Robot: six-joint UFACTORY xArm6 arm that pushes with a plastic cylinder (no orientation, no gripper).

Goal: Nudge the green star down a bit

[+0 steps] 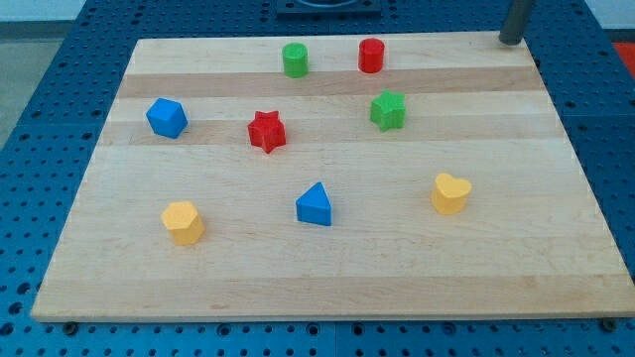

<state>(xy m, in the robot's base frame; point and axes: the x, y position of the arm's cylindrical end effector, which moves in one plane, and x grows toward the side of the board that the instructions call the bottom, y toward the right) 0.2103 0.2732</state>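
The green star [388, 110] lies on the wooden board [337, 268], right of centre in the upper half. My rod comes in at the view's top right, and my tip [510, 42] rests at the board's top right corner, far up and to the right of the green star, touching no block.
A red cylinder [371, 56] and a green cylinder [295, 59] stand above the star. A red star [266, 131] and a blue cube lie to its left. A blue triangle [315, 205], a yellow heart [450, 192] and a yellow hexagonal block [184, 222] lie below.
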